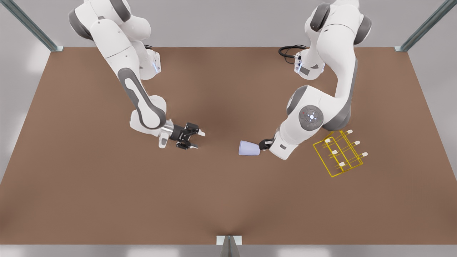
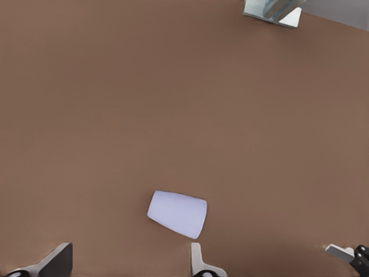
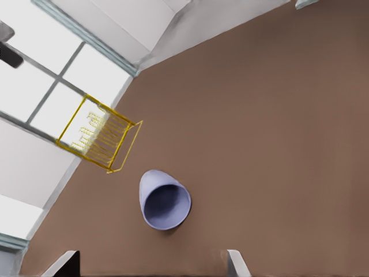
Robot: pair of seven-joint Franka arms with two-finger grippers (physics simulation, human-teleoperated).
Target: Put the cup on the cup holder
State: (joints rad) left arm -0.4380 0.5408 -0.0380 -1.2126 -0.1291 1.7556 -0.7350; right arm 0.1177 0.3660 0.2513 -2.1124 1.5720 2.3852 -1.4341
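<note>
Front view, single moment. Counted: one cup (image 1: 249, 148), one cup holder (image 1: 335, 152) with six white-tipped prongs, two arms, all on one brown table (image 1: 107, 200).

The cup is seen lying on its side near the table's middle. Its long axis runs roughly along the front view's left-right line. The wide mouth is turned to the front view's left and the narrow base to the right.

The left gripper (image 1: 264, 144) is found just beside the cup's base, on the front view's right. In the left wrist view its fingers are spread, and the cup lies just ahead of the tips rather than between them; nothing is gripped. Contact with the base cannot be settled.

The right gripper (image 1: 197, 139) is held low at the front view's left, jaws parted and empty, aimed at the cup's mouth but well apart from it. In the right wrist view the open mouth is looked into, with the holder beyond it.

The holder stands at the front view's right, past the left arm's wrist.

Judgement: the left arm is nearer both cup and holder. A grasp would be made across the cup's axis, and the cup has not yet been picked up.
</note>
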